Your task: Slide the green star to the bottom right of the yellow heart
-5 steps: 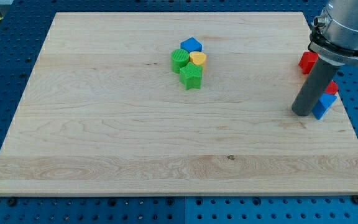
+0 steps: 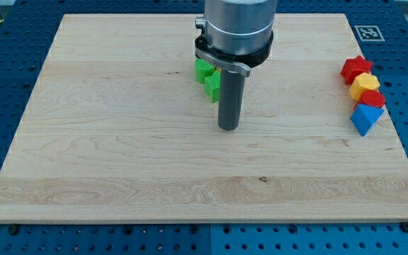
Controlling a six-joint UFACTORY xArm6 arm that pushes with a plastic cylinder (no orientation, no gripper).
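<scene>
The green star (image 2: 213, 88) lies near the top middle of the board, partly hidden behind my rod. Another green block (image 2: 203, 69) sits just above and left of it. The yellow heart and the blue block beside it are hidden behind the arm. My tip (image 2: 228, 128) rests on the board just below and right of the green star, a short way apart from it.
At the right edge of the wooden board (image 2: 119, 156) is a column of blocks: a red star (image 2: 355, 68), a yellow block (image 2: 365, 86), a small red block (image 2: 373, 99) and a blue block (image 2: 365, 118).
The arm has swung from the board's right edge leftward to the middle, now covering the yellow heart and blue block. The blocks have not moved.
</scene>
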